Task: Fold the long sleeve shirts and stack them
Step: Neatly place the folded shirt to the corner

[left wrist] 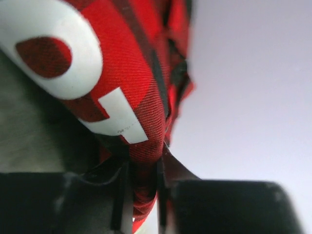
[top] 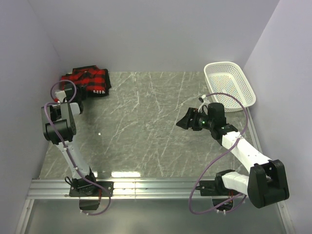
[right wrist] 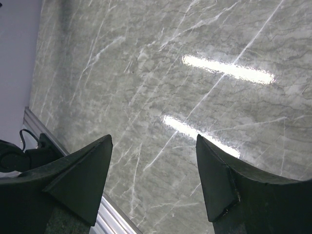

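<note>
— What's the room like from where you stand?
— Pale, plain walls close in on three sides of a grey marbled desk. It is veined with white, and ceiling light glares off it. A metal rail runs along the near edge. A white mesh basket sits at the far right corner.
— And the shirt?
— The red-and-black plaid shirt lies folded at the far left corner of the desk, close against the walls. White block letters show on it.
— Is anything gripping it?
— Yes. The left tool is nearly closed at the shirt's near side, its fingers pinching a fold of the plaid cloth. Seen from its wrist, the cloth rises straight out of the pinch, with the letters up close.
— And the other one?
— The right tool hangs over the right half of the desk, well apart from the shirt. Its jaws stand wide with nothing between them, and the marble shows through the gap.
</note>
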